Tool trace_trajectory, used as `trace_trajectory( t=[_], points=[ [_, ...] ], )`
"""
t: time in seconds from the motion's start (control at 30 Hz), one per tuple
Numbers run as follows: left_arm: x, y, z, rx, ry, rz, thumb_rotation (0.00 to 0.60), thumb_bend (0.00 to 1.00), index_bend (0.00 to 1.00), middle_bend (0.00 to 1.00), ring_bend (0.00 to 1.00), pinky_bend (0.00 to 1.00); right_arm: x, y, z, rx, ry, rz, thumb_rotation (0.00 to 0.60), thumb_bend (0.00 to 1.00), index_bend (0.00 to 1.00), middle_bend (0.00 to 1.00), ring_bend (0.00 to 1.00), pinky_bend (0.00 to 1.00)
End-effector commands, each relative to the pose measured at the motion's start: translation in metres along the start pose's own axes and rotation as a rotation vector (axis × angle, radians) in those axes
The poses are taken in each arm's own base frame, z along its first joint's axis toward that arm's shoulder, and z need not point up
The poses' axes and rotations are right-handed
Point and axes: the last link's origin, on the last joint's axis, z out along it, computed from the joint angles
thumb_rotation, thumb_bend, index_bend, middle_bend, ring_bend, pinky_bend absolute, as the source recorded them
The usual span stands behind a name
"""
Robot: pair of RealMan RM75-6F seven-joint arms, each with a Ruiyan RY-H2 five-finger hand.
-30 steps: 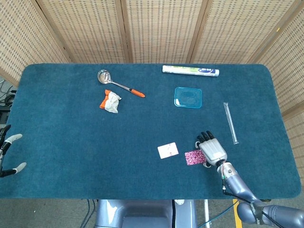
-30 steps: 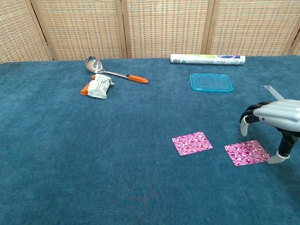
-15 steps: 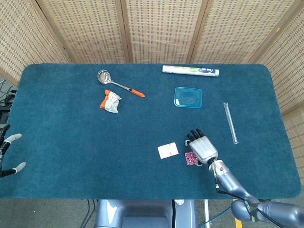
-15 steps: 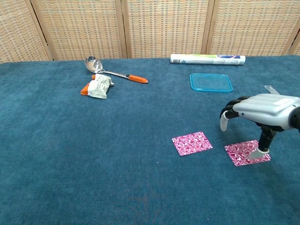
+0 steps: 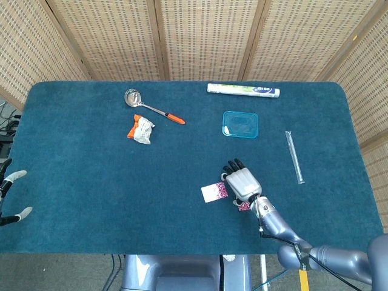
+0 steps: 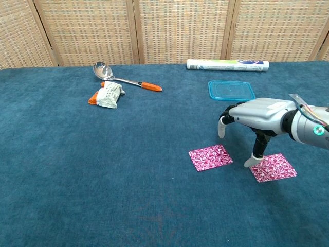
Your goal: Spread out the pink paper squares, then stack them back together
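Note:
Two pink patterned paper squares lie flat and apart on the blue cloth near the front. The left square (image 6: 209, 157) (image 5: 213, 191) is fully visible. The right square (image 6: 272, 167) is mostly hidden under my hand in the head view, where only its corner (image 5: 244, 206) shows. My right hand (image 6: 253, 114) (image 5: 241, 182) hovers palm down between them, fingers spread and curved, holding nothing. Its thumb tip (image 6: 253, 161) touches down at the right square's left edge. My left hand (image 5: 8, 197) sits at the table's far left edge, fingers apart and empty.
At the back left lie a metal spoon with an orange handle (image 6: 123, 80) and a crumpled wrapper (image 6: 107, 95). A blue lid (image 6: 231, 90) and a white roll (image 6: 227, 65) lie at the back right. A clear tube (image 5: 294, 156) lies to the right.
My right hand has moved left, from over the right square's right side to the gap between the two squares. Neither square has shifted. The left hand has stayed still.

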Motion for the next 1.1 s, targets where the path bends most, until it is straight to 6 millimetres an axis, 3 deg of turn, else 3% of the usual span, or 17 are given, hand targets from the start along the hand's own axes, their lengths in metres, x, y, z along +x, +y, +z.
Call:
trace_trajectory(
  t=[0.03,0.5,1.1],
  points=[
    [0.0,0.0,0.0,0.0,0.0,0.0,0.6,0.13,0.21,0.0,0.0,0.0,0.002,-0.002,0.004,-0.004,0.001,-0.004,0.6,0.13,0.29,0.16,0.0,0.0],
    [0.0,-0.002,-0.002,0.005,0.001,-0.003,0.6,0.13,0.21,0.0,0.0,0.0,-0.008,-0.01,0.015,-0.018,-0.02,-0.024,0.6,0.13,0.29,0.16,0.0,0.0],
    [-0.001,-0.006,-0.002,0.008,0.002,-0.015,0.6,0.13,0.21,0.0,0.0,0.0,-0.005,-0.021,0.02,-0.017,-0.016,-0.045,0.6,0.13,0.29,0.16,0.0,0.0]
  ],
)
